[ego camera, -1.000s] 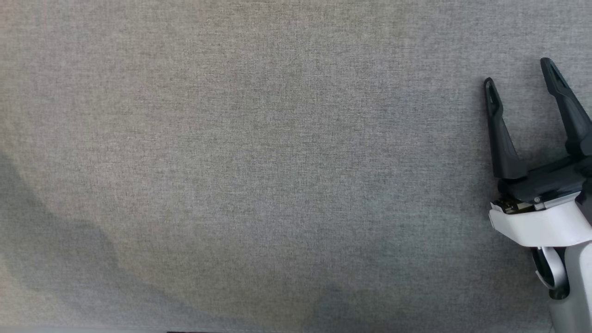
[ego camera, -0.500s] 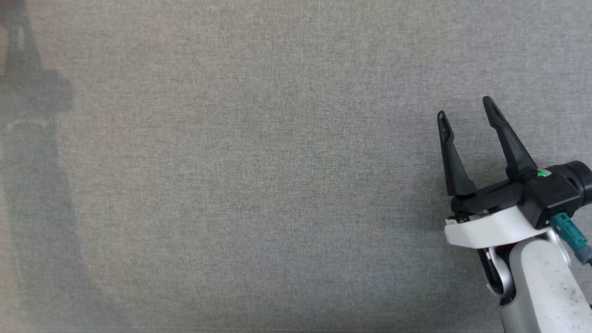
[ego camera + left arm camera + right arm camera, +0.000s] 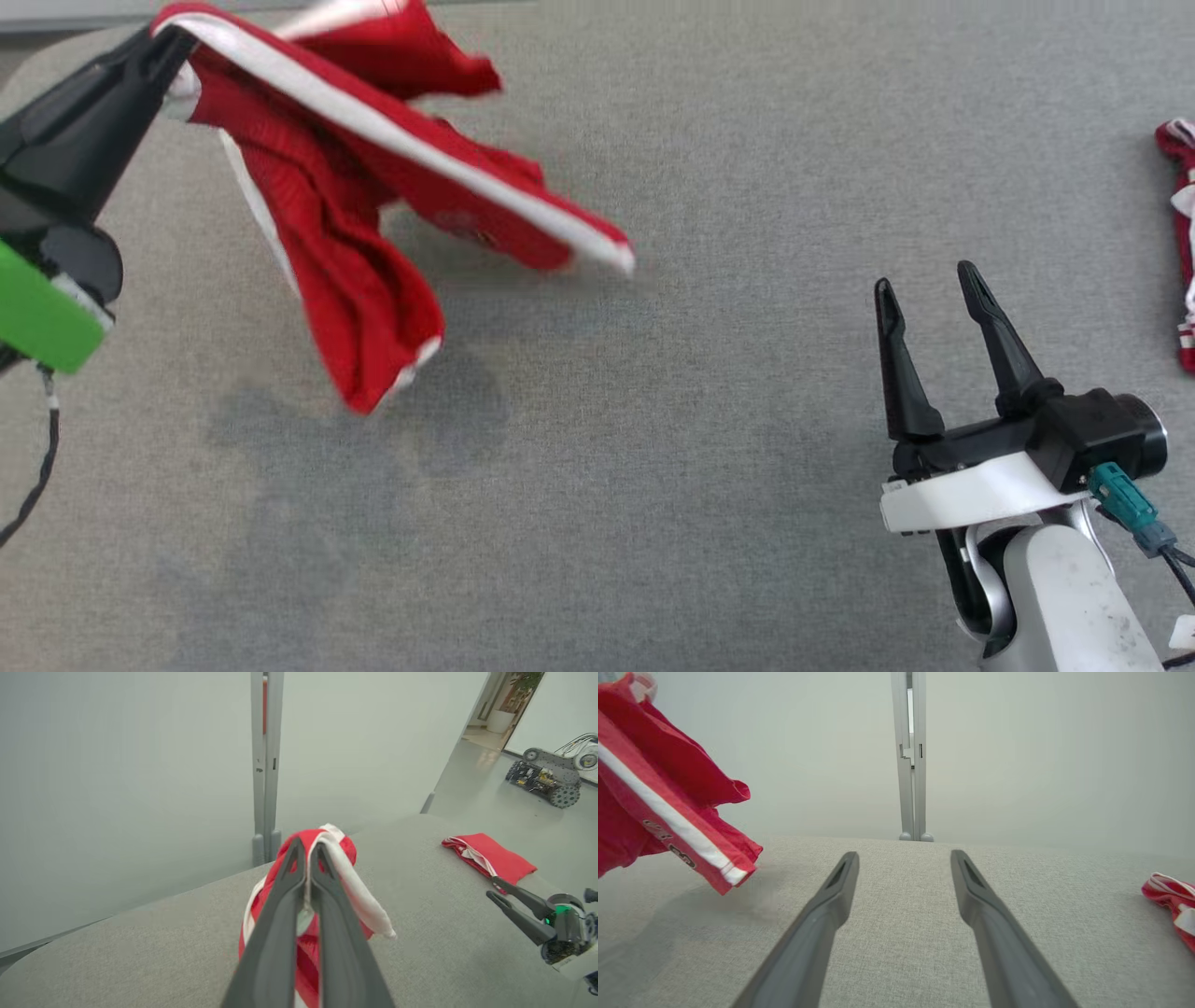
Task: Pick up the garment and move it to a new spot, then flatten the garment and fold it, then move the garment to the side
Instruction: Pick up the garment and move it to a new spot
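Fingers of the left gripper point(image 3: 306, 848) are pressed fully together on a fold of the red garment point(image 3: 343, 847), where red cloth and a white stripe are bunched between them. In the head view this left gripper point(image 3: 168, 47) is at the upper left, its dark fingers pointing up and to the right, with a green part point(image 3: 37, 317) on the wrist behind them. The red garment point(image 3: 355, 187) hangs from the tips over the far left part of the grey table point(image 3: 653, 467). One piece falls downward and another reaches out to the right, and its shadow lies on the cloth below. Its edges are blurred.

Half a second ago the head view had only a faint shadow at the left. Now the gripper and the garment are there. The whole picture has shifted, so the camera has moved.

The right gripper point(image 3: 924, 278) is at the lower right as before, with its fingers wide apart and nothing between them. It points up the view over the bare table, on a pale forearm coming from the bottom edge.

A second red garment point(image 3: 1181, 233) lies at the table's right edge, well apart from both grippers.
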Tool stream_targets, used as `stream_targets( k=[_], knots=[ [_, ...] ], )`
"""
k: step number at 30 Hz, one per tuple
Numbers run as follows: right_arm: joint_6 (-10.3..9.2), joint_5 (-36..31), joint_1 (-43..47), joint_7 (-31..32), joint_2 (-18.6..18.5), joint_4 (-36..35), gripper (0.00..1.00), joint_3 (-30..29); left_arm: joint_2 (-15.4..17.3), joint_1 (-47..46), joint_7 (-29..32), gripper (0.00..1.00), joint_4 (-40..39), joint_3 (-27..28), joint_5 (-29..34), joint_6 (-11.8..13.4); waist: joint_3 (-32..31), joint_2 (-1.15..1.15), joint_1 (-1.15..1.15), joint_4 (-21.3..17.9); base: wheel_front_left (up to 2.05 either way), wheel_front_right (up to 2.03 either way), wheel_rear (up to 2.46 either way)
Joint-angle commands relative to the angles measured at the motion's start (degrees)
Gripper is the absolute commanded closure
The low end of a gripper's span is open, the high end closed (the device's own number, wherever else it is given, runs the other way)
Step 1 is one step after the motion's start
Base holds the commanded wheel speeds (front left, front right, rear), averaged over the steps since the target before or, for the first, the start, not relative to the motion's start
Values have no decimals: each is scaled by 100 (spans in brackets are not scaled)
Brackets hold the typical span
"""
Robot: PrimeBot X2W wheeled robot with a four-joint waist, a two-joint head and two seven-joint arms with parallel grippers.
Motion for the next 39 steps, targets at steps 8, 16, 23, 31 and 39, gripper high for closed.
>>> stream_targets(
  k=[8,16,23,31,39],
  knots=[
    [-5,287,194,-22,38,-35,0,43,55,640,206,100,-1822,-41,-982,90,-696,0,0,-717,0,0,0],
    [-5,524,111,-20,39,17,0,199,-482,909,530,100,-1262,-691,-1326,268,-690,0,0,-1286,0,0,0],
    [-5,638,68,-20,41,56,0,338,-1504,670,71,100,432,-1054,-847,369,-562,0,0,-1820,0,0,0],
    [-5,752,17,-20,39,85,0,384,-2375,236,-1353,0,2806,-1164,472,739,-416,0,0,-2184,0,0,0],
    [-5,711,180,-21,39,164,0,297,-2689,497,-2281,0,4131,-1323,930,588,-583,0,0,-2171,0,0,0]
  ],
)
